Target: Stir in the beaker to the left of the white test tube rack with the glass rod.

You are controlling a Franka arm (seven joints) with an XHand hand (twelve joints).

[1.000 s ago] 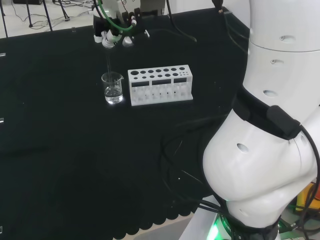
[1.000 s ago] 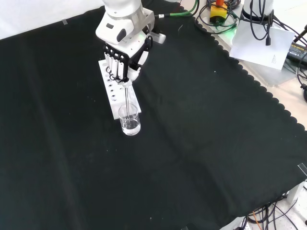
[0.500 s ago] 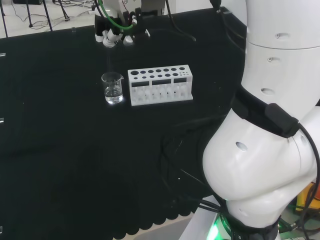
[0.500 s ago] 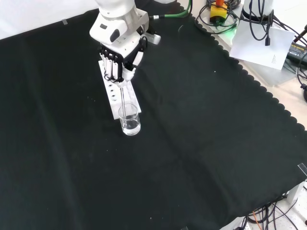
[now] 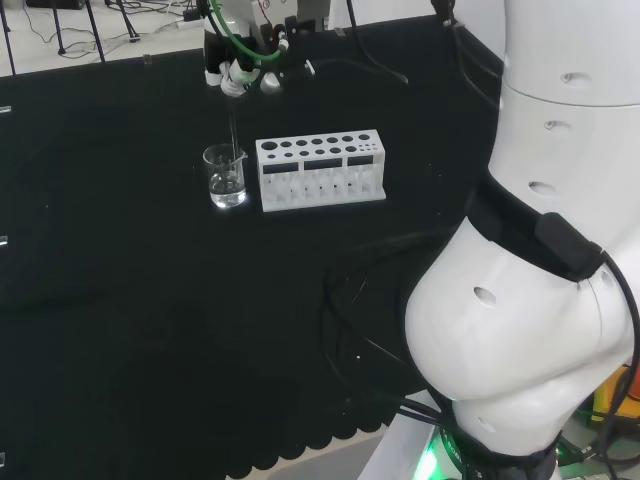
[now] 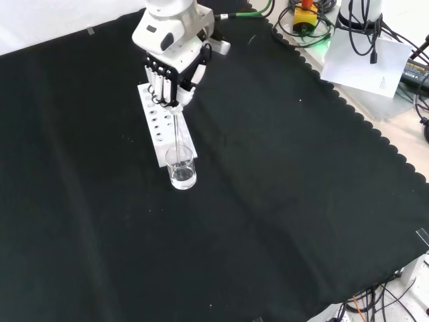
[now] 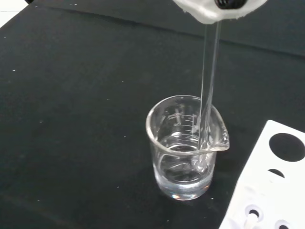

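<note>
A small clear beaker [image 5: 226, 177] [image 6: 181, 168] [image 7: 187, 145] with clear liquid stands on the black cloth beside the end of the white test tube rack [image 5: 320, 168] [image 6: 163, 127] [image 7: 267, 191]. The black and white hand [image 5: 243, 70] [image 6: 170, 77] hangs above the beaker, its fingers curled round the top of a glass rod [image 5: 234, 125] [image 6: 177, 134] [image 7: 208, 90]. The rod hangs almost upright, and the wrist view shows its lower end in the liquid near the beaker's spout side.
The arm's big white links [image 5: 540, 250] stand at the right of the head view. Cables, a yellow device [image 6: 305, 17] and a paper sheet [image 6: 369, 60] lie past the cloth's scalloped edge in the front view.
The hand with the rod has shifted to the right in the head view, up and a little right in the front view. The beaker and rack have stayed put.
</note>
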